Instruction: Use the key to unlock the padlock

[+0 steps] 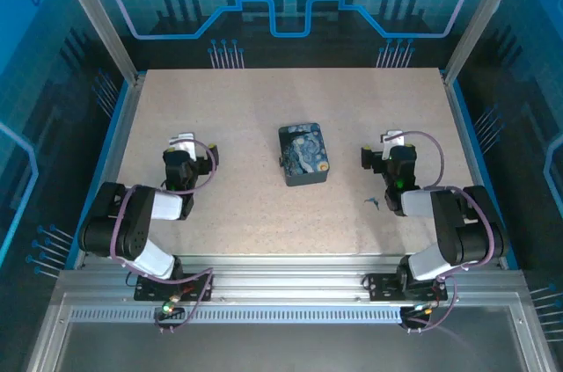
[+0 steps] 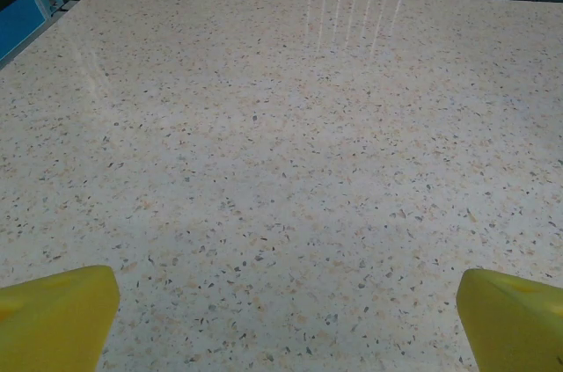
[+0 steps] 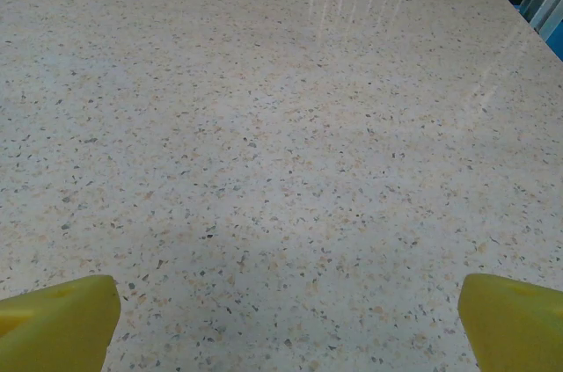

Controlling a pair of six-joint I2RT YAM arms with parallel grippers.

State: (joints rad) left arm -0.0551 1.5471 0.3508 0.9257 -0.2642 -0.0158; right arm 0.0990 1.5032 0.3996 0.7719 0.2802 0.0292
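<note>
The task has not visibly begun: nothing is held and nothing is at the lock. The small dark-teal box [image 1: 304, 155] with its swirling blue-and-yellow lid sits near the middle of the worktop [image 1: 246, 108], lid closed, well apart from both arms. The padlock should be on the box's left wall, but from above it is too small to pick out, so its state cannot be read. The key [image 1: 371, 202] appears as a thin dark sliver lying flat on the worktop toward the near right corner, just beside the right arm and nearer to the edge than the box. The left gripper [image 1: 183, 138] rests over the left half of the worktop, level with the box. Its wrist view shows its yellow fingertips [image 2: 54, 312] spread wide with only bare speckled surface between them. The right gripper [image 1: 393, 137] mirrors it on the right half, its yellow fingertips [image 3: 57, 315] equally far apart and holding nothing. The key lies behind its fingers, closer to the near edge, so the arm would likely have to draw back or reorient to reach it. Everything remains to be done: picking the key off the flat surface, probably steadying the box with the other arm, inserting the key and turning it.
</note>
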